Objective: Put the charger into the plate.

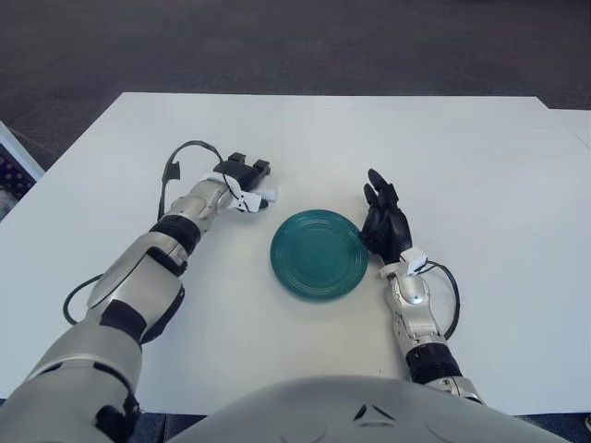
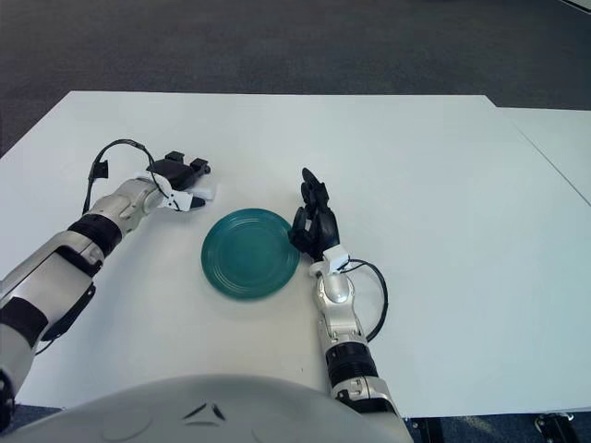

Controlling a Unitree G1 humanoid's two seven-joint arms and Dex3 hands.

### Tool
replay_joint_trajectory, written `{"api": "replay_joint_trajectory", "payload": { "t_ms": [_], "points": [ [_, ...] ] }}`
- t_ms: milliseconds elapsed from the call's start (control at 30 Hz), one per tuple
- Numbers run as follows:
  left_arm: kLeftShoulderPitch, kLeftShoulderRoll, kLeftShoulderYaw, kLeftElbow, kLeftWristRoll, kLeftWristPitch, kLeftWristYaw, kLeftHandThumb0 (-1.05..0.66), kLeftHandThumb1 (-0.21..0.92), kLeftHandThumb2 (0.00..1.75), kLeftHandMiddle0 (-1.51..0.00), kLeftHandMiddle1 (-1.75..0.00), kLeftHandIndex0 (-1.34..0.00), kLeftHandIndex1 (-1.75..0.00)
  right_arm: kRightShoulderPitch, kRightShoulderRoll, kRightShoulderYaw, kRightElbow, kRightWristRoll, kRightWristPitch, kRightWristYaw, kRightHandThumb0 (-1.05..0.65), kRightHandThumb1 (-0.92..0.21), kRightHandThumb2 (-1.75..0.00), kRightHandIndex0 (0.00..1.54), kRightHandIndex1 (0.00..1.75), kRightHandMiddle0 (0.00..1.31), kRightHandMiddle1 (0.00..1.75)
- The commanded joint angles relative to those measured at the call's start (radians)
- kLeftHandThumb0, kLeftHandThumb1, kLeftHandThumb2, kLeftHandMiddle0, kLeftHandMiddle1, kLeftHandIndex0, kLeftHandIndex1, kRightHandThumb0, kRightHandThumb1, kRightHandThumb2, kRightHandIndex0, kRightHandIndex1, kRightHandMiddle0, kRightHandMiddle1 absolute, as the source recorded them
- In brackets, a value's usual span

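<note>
Fingers (image 1: 247, 169) of the left hand (image 1: 242, 182) were curled over the white charger (image 1: 266, 193), grasping it a little left of the middle of the scene, just left of and beyond the plate (image 1: 319, 254). The charger showed as a small pale block poking out to the right of the dark fingers, low over the white bench (image 1: 480, 166); whether it touched the surface could not be told. The green plate sat flat on the bench near the middle, holding nothing. The right hand (image 1: 385, 221) showed just beside the plate's right rim, its dark fingers (image 1: 377, 189) stretched out and pointing away toward the far side, released and holding nothing. A black cable (image 1: 180, 161) looped up from the left wrist, and another cable (image 1: 452, 293) curved out beside the right forearm.
</note>
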Motion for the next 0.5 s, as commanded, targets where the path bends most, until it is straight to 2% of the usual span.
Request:
{"api": "replay_joint_trajectory", "payload": {
  "t_ms": [0,267,367,467],
  "points": [
    [0.038,-0.014,-0.049,0.078,0.042,0.016,0.008,-1.05,0.92,0.79,0.0,-1.73,-0.17,-1.05,0.158,0.03,-0.013,0.166,0.012,-0.01,-0.035,-0.78,-0.92,-0.99,0.06,0.0,0.0,0.23],
    [0.025,-0.017,-0.093,0.109,0.073,0.025,0.117,-1.05,0.92,0.79,-0.04,-1.75,-0.22,-1.08,0.131,0.029,-0.023,0.203,0.034,-0.036,-0.044,-0.79,-0.92,-1.01,0.07,0.01,0.0,0.24],
    [0.021,-0.017,-0.109,0.125,0.086,0.03,0.157,-1.05,0.92,0.78,-0.11,-1.75,-0.24,-1.13,0.143,0.021,-0.018,0.183,0.037,-0.015,-0.033,-0.79,-0.92,-1.01,0.07,0.0,0.0,0.24],
    [0.015,-0.018,-0.127,0.139,0.102,0.032,0.186,-1.04,0.92,0.74,-0.25,-1.75,-0.25,-1.27,0.15,0.017,-0.016,0.174,0.033,0.001,-0.032,-0.8,-0.92,-1.01,0.07,0.0,0.0,0.23]
  ]
}}
